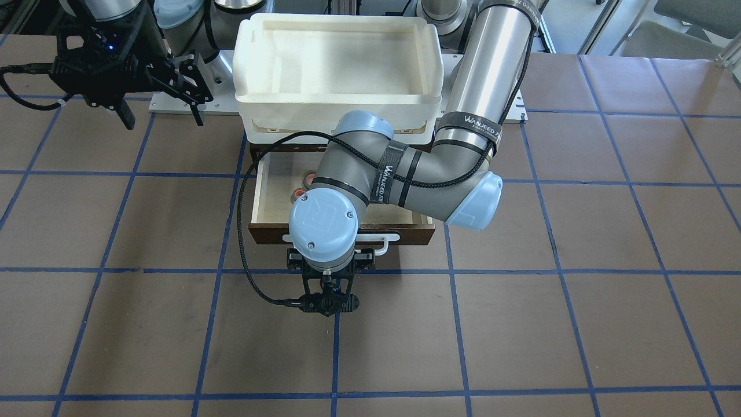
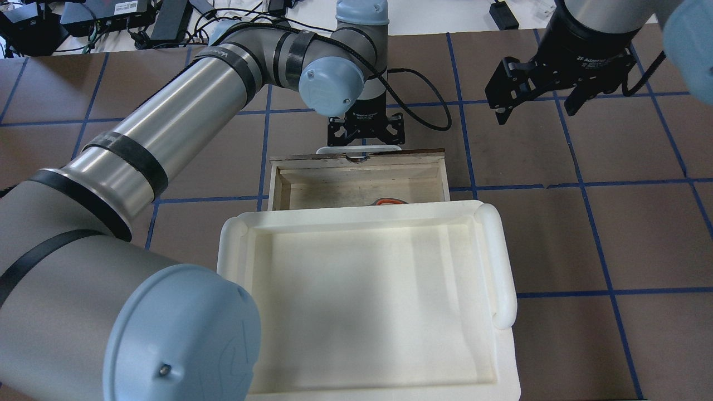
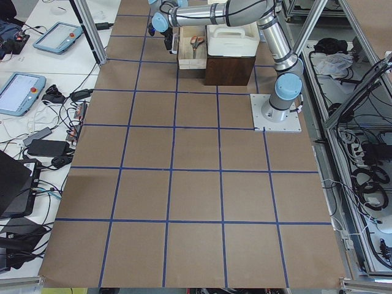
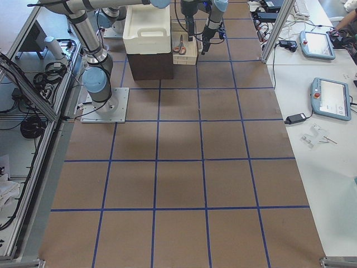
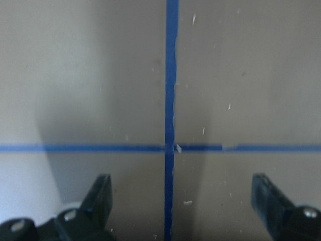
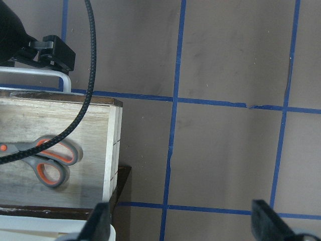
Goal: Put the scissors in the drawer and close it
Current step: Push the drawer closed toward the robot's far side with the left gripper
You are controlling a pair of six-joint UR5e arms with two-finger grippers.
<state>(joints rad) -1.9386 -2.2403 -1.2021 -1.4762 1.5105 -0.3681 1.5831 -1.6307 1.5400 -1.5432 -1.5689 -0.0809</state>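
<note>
The drawer (image 2: pixel 356 167) stands open under the white tray, with its dark front (image 1: pixel 266 234) and white bar handle (image 1: pixel 379 238) facing away from the robot. The scissors (image 6: pixel 47 160) lie flat inside it, grey handles with orange lining; they also show in the overhead view (image 2: pixel 390 201). My left gripper (image 2: pixel 365 133) points down just beyond the handle, over a tape cross, and is open and empty in the left wrist view (image 5: pixel 183 201). My right gripper (image 2: pixel 537 108) hangs open and empty above the table off to the drawer's side (image 6: pixel 181 223).
A large white plastic tray (image 2: pixel 504 262) sits on top of the dark cabinet, covering the drawer's rear. My left arm's elbow (image 1: pixel 405 174) hangs off to the drawer's side. Brown table with blue tape grid all around.
</note>
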